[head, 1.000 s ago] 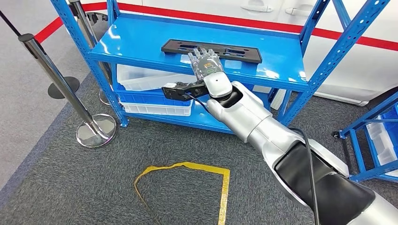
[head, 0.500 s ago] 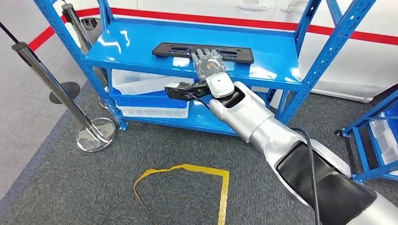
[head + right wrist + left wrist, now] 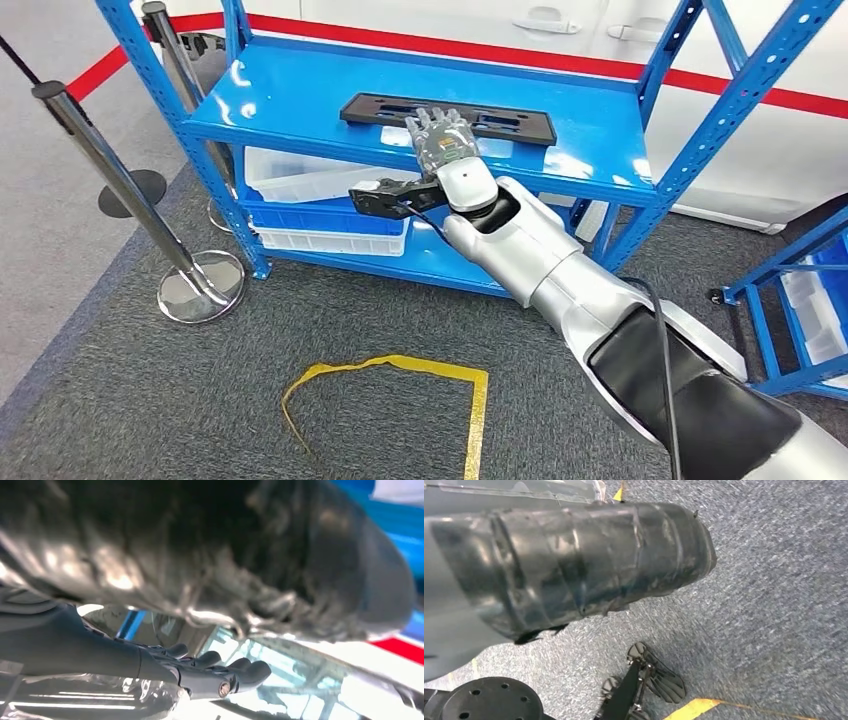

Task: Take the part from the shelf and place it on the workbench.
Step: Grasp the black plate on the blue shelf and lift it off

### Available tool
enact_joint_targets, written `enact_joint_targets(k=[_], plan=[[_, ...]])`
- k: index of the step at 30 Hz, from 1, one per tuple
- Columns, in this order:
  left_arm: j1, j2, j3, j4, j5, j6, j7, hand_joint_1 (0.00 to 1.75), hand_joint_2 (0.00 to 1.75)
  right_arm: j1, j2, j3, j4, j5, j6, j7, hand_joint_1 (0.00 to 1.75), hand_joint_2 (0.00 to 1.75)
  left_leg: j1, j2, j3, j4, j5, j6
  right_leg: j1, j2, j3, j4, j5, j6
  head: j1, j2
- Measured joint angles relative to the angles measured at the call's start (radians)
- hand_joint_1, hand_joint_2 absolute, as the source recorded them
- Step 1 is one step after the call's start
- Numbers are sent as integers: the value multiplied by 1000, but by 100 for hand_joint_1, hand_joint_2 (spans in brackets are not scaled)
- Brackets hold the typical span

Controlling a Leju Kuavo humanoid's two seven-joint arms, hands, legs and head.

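We are reaching our right robot hand [image 3: 441,140], fingers spread and holding nothing, over the near edge of the part [image 3: 447,112] lying flat on the shelf [image 3: 300,95]; we should be closing evenly around its edge.

The part [image 3: 448,116] is a long, flat black plate with slots cut through it, lying flat on the top level of the blue shelf [image 3: 300,100]. It sits directly ahead of the right hand [image 3: 442,140], whose spread fingertips reach its near edge around the middle.
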Motion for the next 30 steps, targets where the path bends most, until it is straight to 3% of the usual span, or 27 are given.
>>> enact_joint_targets(k=[2, 4, 5, 7, 9, 11, 14, 16, 18, 19, 20, 22, 24, 25, 28, 30], plan=[[-1, 0, 0, 0, 0, 0, -1, 0, 0, 1, -1, -2, 0, 2, 0, 0, 0, 0, 0, 0, 2, -1, -2, 6, -3, -1, -65, 125, -48, 6, 2, 0], [-1, 0, 0, 0, 0, 3, -1, 0, 0, 6, -2, -3, 1, 3, 0, 0, 0, 0, -1, -1, 5, 0, -5, 7, -5, -2, -104, 183, -49, 7, 2, 0], [-1, 0, 0, 0, -2, 7, 0, 0, 0, 8, -3, -3, 1, 3, 0, 0, 0, 0, -1, -1, 7, 1, -8, 7, -5, -2, -99, 160, -23, 6, 2, 0], [0, 0, 0, 0, -6, 14, 1, 0, 0, 7, -3, -4, 1, 5, 0, 0, 0, 0, 0, -4, 15, 2, -14, 4, -3, -1, -45, 36, 51, -3, 2, 0], [-1, -1, 0, 0, -7, 16, 2, 0, 0, 4, -4, -4, 1, 6, 0, 0, 0, 0, -3, -5, 18, 2, -17, -2, 2, 0, 6, -71, 89, -13, 2, 0], [-1, -1, 0, 0, -7, 16, 3, 0, 0, 3, -5, -4, 1, 7, 0, 0, 0, 0, -5, -6, 17, 0, -16, -11, 8, 1, 20, -99, 86, -18, 0, 0], [-1, -2, 0, 0, -6, 17, 5, 0, 0, 2, -6, -5, 0, 8, 0, 0, 0, 0, -4, -3, 12, 12, -29, -26, 1, 0, 28, -112, 88, -30, -1, 0], [-2, -1, 0, 0, -12, 20, 5, 0, 0, 0, -6, -5, 0, 9, 0, 0, 0, 0, -3, 0, -34, 106, -77, -32, -4, -1, 36, -120, 89, -38, -4, 0], [-2, 0, 0, 0, -23, 24, 4, 0, 0, 3, -6, -5, 0, 10, 1, 0, 0, 0, -4, 1, -107, 246, -127, -37, -3, -1, 39, -120, 87, -43, -6, 0], [-1, 1, -1, 0, -27, 26, 4, 0, 0, 5, -6, -5, 0, 10, 1, 0, 0, 0, -4, 1, -132, 286, -131, -38, -2, 0, 40, -119, 85, -44, -6, 0], [0, 1, -1, 0, -29, 27, 4, 0, 0, 7, -6, -5, 0, 10, 1, 0, 0, 0, -4, 1, -138, 286, -114, -38, -1, 1, 42, -118, 83, -44, -6, 0], [0, 1, -1, 0, -31, 26, 2, 0, 0, 7, -6, -5, 0, 10, 2, 0, 0, 0, -4, 1, -92, 173, -37, -33, -1, 2, 49, -115, 75, -42, -6, 0], [-1, 2, -1, 0, -28, 21, -1, 0, 0, 6, -6, -5, 0, 10, 3, 0, 0, 0, -9, 2, -28, 43, 11, -24, 3, 3, 54, -111, 66, -35, -6, 0], [-1, 2, -1, 0, -26, 18, -3, 0, 0, 5, -6, -5, 0, 10, 4, 0, 0, 0, -12, 2, -12, 11, 15, -19, 5, 3, 54, -109, 63, -31, -6, 0], [-1, 1, -1, 0, -22, 14, -6, 0, 0, 5, -7, -5, -1, 10, 5, 0, 0, 0, -10, 1, 0, -9, 7, -8, 7, 3, 55, -109, 57, -18, -6, 0], [-1, 0, -2, 0, -20, 12, -8, 0, 0, 2, -8, -6, -2, 11, 4, 0, 0, 0, -4, 2, 12, -20, 8, 1, 7, 1, 40, -68, 30, -7, -3, 0]])
